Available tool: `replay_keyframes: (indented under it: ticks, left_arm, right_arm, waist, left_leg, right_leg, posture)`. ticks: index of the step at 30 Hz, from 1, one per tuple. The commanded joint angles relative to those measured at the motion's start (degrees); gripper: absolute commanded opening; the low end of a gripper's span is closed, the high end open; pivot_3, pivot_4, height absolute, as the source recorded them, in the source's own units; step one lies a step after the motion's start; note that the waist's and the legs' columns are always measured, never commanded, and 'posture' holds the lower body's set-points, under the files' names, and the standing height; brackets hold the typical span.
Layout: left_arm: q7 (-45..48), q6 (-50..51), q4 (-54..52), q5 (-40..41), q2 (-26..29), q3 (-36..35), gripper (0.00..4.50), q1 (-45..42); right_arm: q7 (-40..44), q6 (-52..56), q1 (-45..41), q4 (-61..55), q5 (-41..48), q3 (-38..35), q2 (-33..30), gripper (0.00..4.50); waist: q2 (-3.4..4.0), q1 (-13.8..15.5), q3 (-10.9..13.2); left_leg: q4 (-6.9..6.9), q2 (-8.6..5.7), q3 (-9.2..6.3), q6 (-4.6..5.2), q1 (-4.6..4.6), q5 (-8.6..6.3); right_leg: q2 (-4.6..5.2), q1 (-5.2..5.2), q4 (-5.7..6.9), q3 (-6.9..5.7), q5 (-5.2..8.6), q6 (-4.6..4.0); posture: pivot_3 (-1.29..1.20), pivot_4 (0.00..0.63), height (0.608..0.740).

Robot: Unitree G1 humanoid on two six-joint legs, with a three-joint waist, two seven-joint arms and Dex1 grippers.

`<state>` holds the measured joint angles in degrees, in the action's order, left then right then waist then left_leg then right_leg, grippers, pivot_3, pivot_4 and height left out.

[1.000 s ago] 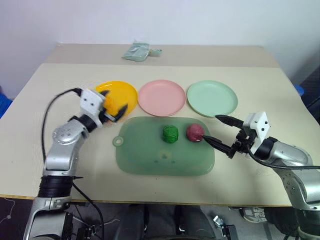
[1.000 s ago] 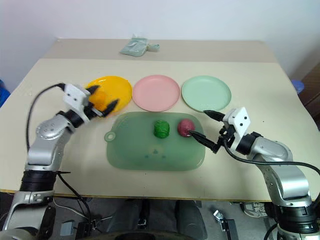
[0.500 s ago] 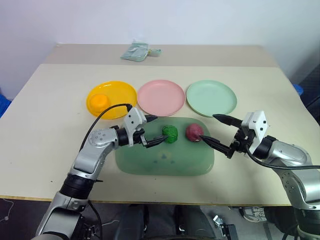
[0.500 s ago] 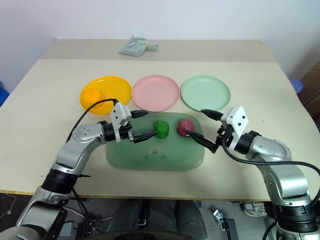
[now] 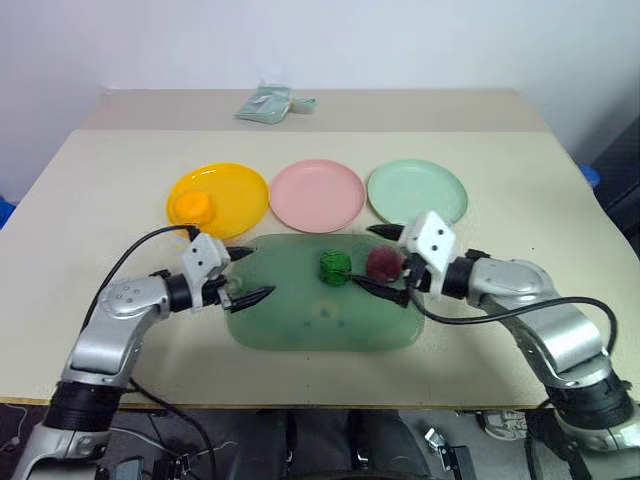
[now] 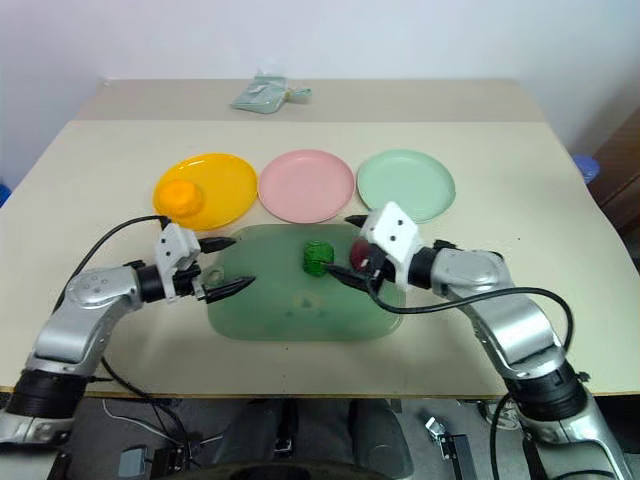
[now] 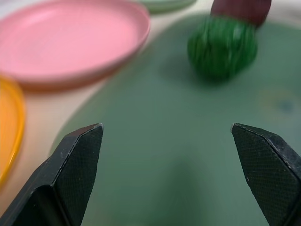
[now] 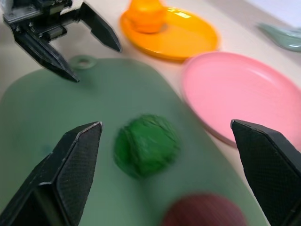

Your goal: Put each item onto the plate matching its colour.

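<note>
Left eye view: the orange item [image 5: 193, 205] already sits on the yellow-orange plate [image 5: 238, 190] near the table's [image 5: 90, 180] left edge; the pink plate [image 5: 316, 195] and mint plate [image 5: 417, 192] beside it, toward the far edge, carry nothing. The dark green ridged item [image 5: 334, 267] and the maroon item [image 5: 383, 263] lie just beside each other on the translucent green tray [image 5: 320, 325], near its far edge. The right gripper [image 5: 378, 260] stands wide open with one finger on each side of the green item, not closed on it. The left gripper [image 5: 246, 272] hangs wide open and empty over the tray's left end. Likely risk: closing the right jaws could nudge the maroon item, since the two lumps lie so close, or squeeze the round green lump out sideways. A low carry could catch the pink plate's rim, which nearly meets the tray's far edge. Open table lies right of the mint plate and along the near edge; a pale cloth bundle [image 5: 265, 103] sits well apart at the far edge.
</note>
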<state>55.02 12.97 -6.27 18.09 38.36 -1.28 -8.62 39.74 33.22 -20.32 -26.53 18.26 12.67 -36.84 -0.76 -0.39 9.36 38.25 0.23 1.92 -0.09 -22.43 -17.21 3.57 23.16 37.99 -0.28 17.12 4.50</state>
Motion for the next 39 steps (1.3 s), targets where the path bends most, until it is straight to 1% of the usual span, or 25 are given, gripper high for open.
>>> replay_keyframes:
  ticks: [1, 3, 10, 15, 18, 20, 21, 22, 27, 30, 32, 33, 34, 36, 38, 39]
  left_arm:
    - [0.90, -2.22, -4.36, 1.07, 0.61, -1.42, 4.44, 2.12]
    - [1.34, -2.31, -5.44, 1.66, 0.65, -1.69, 4.44, 4.02]
    - [2.44, -3.52, -4.88, 2.23, 0.61, -2.25, 4.44, 7.27]
    - [3.13, -4.39, -4.62, 2.33, 0.63, -1.84, 4.44, 7.95]
    - [3.22, -4.78, -4.58, 2.15, 0.49, -1.56, 4.50, 8.15]
    - [3.26, -4.97, -4.52, 2.08, 0.38, -1.54, 4.50, 8.16]
    - [3.26, -5.09, -4.48, 2.08, 0.31, -1.56, 4.50, 8.14]
    - [3.25, -5.16, -4.45, 2.09, 0.27, -1.58, 4.50, 8.12]
    - [2.60, -5.91, -3.92, 2.85, -0.80, -2.27, 4.50, 7.80]
    - [1.94, -5.41, -4.34, 3.87, -1.66, -2.54, 4.50, 7.48]
    - [1.33, -4.94, -5.16, 4.12, -2.16, -2.22, 4.50, 7.42]
    - [0.94, -4.75, -5.42, 3.99, -2.48, -1.80, 4.50, 7.23]
    - [0.62, -4.63, -5.64, 3.86, -2.79, -1.41, 4.50, 7.06]
    - [0.04, -4.32, -5.95, 3.60, -3.43, -0.61, 4.50, 6.55]
    - [-0.47, -3.79, -6.50, 3.52, -3.93, 0.16, 4.50, 6.00]
    - [-0.80, -3.41, -6.94, 3.54, -4.16, 0.53, 4.50, 5.72]
  right_arm:
    - [-0.88, 2.19, -2.80, 1.87, -2.35, 2.82, 1.97, 4.50]
    - [-1.03, 4.85, -3.78, 3.02, -2.27, 3.75, 3.36, 4.50]
    - [-2.30, 8.35, -5.85, 6.69, -4.24, 5.90, 6.92, 4.50]
    - [-3.56, 7.77, -7.17, 9.69, -6.84, 6.89, 9.24, 4.50]
    - [-3.65, 7.84, -7.30, 10.25, -7.63, 6.81, 9.88, 3.66]
    - [-3.61, 7.17, -7.20, 9.81, -7.88, 6.54, 10.08, 2.72]
    - [-3.57, 6.84, -7.18, 9.23, -7.88, 6.25, 10.17, 2.38]
    - [-3.49, 6.63, -7.16, 8.84, -7.91, 6.04, 10.23, 2.27]
    - [-4.29, 8.91, -10.91, 4.97, -3.22, -0.92, 12.52, 2.27]
    - [-8.88, 10.76, -16.59, 9.05, -2.01, -8.68, 14.10, 2.27]
    - [-11.95, 9.64, -20.14, 16.17, -4.95, -11.38, 12.30, 2.27]
    - [-13.26, 8.12, -21.71, 22.02, -7.24, -11.69, 10.64, 2.27]
    - [-13.88, 5.94, -22.91, 27.36, -9.20, -11.53, 9.21, 2.27]
    - [-13.22, 1.68, -25.00, 37.68, -10.05, -11.89, 8.45, 2.27]
    - [-12.51, -3.59, -26.97, 46.72, -11.41, -11.46, 8.47, 3.31]
    - [-12.21, -5.89, -27.81, 50.50, -12.17, -11.19, 8.56, 3.75]
  waist:
    - [0.00, -0.12, 0.00]
    - [0.00, -0.29, 0.00]
    - [0.00, -0.41, 0.00]
    - [0.01, -0.42, 0.00]
    - [0.01, -0.41, 0.00]
    - [0.01, -0.46, 0.00]
    - [0.01, -0.47, 0.00]
    - [0.01, -0.47, 0.00]
    - [0.02, -0.48, 0.01]
    - [0.02, -0.54, 0.01]
    - [0.02, -0.42, 0.01]
    - [0.01, -0.29, 0.00]
    - [-0.01, -0.21, -0.01]
    - [-0.02, -0.24, -0.01]
    - [0.00, -0.60, -0.01]
    - [0.01, -0.74, 0.00]
  left_leg:
    - [0.00, 0.00, 0.00, 0.00, -0.01, 0.00]
    - [-0.01, 0.01, 0.00, 0.00, -0.01, 0.00]
    - [-0.04, 0.03, 0.00, 0.00, 0.00, 0.00]
    - [-0.05, 0.03, 0.00, 0.00, -0.01, -0.01]
    - [-0.05, 0.03, 0.00, 0.00, -0.01, -0.01]
    - [-0.06, 0.03, 0.00, 0.00, -0.01, -0.01]
    - [-0.06, 0.02, 0.00, 0.00, -0.01, -0.01]
    - [-0.07, 0.03, 0.00, 0.00, -0.01, -0.01]
    - [-0.07, 0.03, 0.00, 0.00, -0.02, -0.01]
    - [-0.07, 0.03, 0.00, 0.00, -0.02, -0.01]
    - [-0.07, 0.03, -0.01, -0.01, -0.02, -0.01]
    - [-0.07, 0.01, 0.00, -0.01, -0.02, -0.01]
    - [-0.07, -0.01, -0.01, -0.01, -0.01, -0.01]
    - [-0.08, -0.09, -0.01, -0.01, -0.01, -0.01]
    - [-0.11, -0.11, 0.01, 0.00, -0.02, -0.01]
    - [-0.14, -0.12, 0.05, 0.00, -0.02, -0.01]
  right_leg:
    - [0.00, 0.00, -0.01, 0.00, 0.00, 0.00]
    - [0.00, 0.02, 0.00, 0.00, 0.00, 0.00]
    - [0.00, 0.05, 0.01, 0.00, 0.00, -0.01]
    - [0.01, 0.07, 0.01, 0.00, 0.00, -0.02]
    - [0.02, 0.07, 0.01, 0.00, 0.00, -0.02]
    - [0.02, 0.07, 0.00, 0.00, 0.00, -0.02]
    - [0.02, 0.08, 0.01, 0.00, 0.00, -0.02]
    - [0.02, 0.08, 0.01, 0.01, 0.00, -0.02]
    - [0.02, 0.09, 0.01, 0.00, 0.00, -0.02]
    - [0.02, 0.11, 0.02, 0.00, 0.00, -0.02]
    - [0.02, 0.10, 0.01, 0.00, 0.00, -0.02]
    - [0.04, 0.10, 0.01, 0.00, 0.00, -0.02]
    - [0.07, 0.08, 0.00, -0.01, 0.00, -0.02]
    - [0.15, 0.05, -0.03, -0.03, 0.00, -0.02]
    - [0.17, 0.07, -0.03, -0.03, 0.00, -0.02]
    - [0.16, 0.09, -0.03, -0.02, 0.00, -0.02]
  posture:
    - [0.00, 0.150, 0.739]
    - [0.00, 0.150, 0.739]
    - [0.00, 0.150, 0.739]
    - [0.00, 0.150, 0.739]
    - [0.00, 0.150, 0.739]
    - [0.00, 0.150, 0.739]
    - [0.00, 0.150, 0.739]
    - [0.00, 0.150, 0.739]
    - [0.00, 0.150, 0.739]
    - [0.00, 0.150, 0.739]
    - [0.00, 0.150, 0.739]
    - [0.00, 0.150, 0.739]
    - [0.00, 0.150, 0.739]
    - [0.00, 0.150, 0.739]
    - [0.00, 0.150, 0.739]
    - [0.00, 0.150, 0.739]
